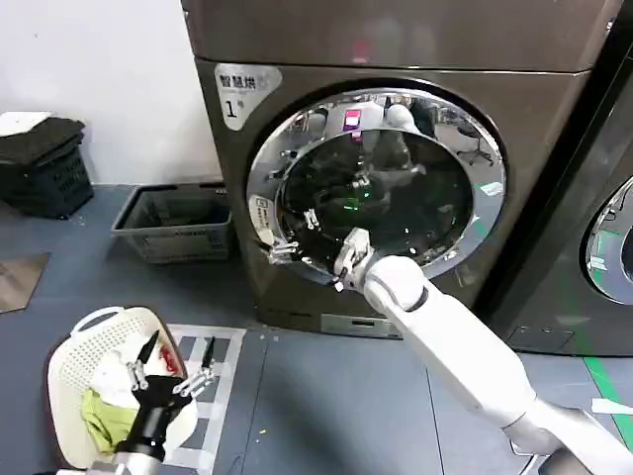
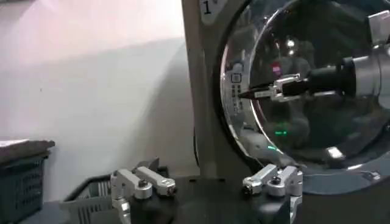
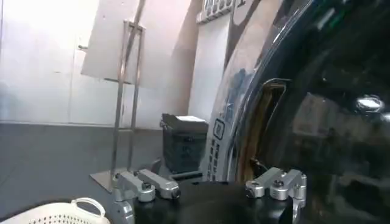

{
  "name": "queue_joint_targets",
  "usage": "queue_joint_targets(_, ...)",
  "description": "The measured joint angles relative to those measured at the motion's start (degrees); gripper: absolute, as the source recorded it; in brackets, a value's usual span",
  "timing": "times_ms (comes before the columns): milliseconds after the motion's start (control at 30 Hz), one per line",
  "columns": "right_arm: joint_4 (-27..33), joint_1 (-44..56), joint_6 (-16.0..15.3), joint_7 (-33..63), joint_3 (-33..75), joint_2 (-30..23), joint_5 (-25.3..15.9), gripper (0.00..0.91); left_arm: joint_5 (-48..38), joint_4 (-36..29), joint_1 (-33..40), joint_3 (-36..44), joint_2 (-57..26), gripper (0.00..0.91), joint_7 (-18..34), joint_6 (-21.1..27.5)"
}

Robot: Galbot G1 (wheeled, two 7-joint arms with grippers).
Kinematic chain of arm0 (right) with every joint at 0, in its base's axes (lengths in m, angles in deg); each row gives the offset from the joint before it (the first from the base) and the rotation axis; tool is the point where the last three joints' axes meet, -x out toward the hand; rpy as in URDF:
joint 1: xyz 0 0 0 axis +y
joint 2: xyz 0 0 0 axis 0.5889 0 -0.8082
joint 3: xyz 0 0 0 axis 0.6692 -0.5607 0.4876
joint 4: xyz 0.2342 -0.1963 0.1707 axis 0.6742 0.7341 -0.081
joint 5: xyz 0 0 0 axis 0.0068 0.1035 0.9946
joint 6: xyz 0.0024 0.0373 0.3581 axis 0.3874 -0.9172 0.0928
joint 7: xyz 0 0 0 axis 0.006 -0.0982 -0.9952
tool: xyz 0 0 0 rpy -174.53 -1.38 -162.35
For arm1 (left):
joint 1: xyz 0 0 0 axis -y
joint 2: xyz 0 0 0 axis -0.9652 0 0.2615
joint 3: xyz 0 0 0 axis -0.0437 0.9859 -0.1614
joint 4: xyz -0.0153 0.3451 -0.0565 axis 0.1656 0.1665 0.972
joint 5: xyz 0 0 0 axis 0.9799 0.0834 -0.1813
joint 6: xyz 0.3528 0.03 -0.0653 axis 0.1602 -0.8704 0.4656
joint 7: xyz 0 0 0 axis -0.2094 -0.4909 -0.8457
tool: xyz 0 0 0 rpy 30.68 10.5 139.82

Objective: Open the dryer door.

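Observation:
The dryer door [image 1: 297, 129] is a round porthole with a wide chrome rim and dark glass, set in the bronze-grey machine labelled "1" [image 1: 233, 107]. In the head view it lies flat against the machine front. My right gripper [image 1: 290, 234] is open at the lower left part of the rim, with its fingers spread beside the small sticker. In the right wrist view the right gripper [image 3: 210, 189] frames the rim's edge [image 3: 222, 140] and a brownish slot beside the glass. The left wrist view shows the door [image 2: 234, 91]. My left gripper [image 1: 178, 356] [image 2: 210, 185] hangs open and empty over a white basket.
A white laundry basket [image 1: 74, 341] with clothes sits at the near left. A grey crate [image 1: 178, 223] stands left of the dryer and a black crate [image 1: 40, 163] is by the wall. A darker machine [image 1: 608, 237] adjoins on the right.

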Motion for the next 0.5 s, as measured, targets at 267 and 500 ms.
queue_joint_targets(267, 1.58, -0.92, 0.11, -0.87, -0.66, -0.73, -0.01, 0.907, 0.01, 0.00, -0.16, 0.09, -0.10, 0.907, 0.01, -0.10)
queue_joint_targets(500, 2.69, -1.41, 0.22, -1.66, -0.96, -1.19, -0.05, 0.907, 0.01, -0.02, -0.07, 0.11, -0.14, 0.907, 0.01, -0.10)
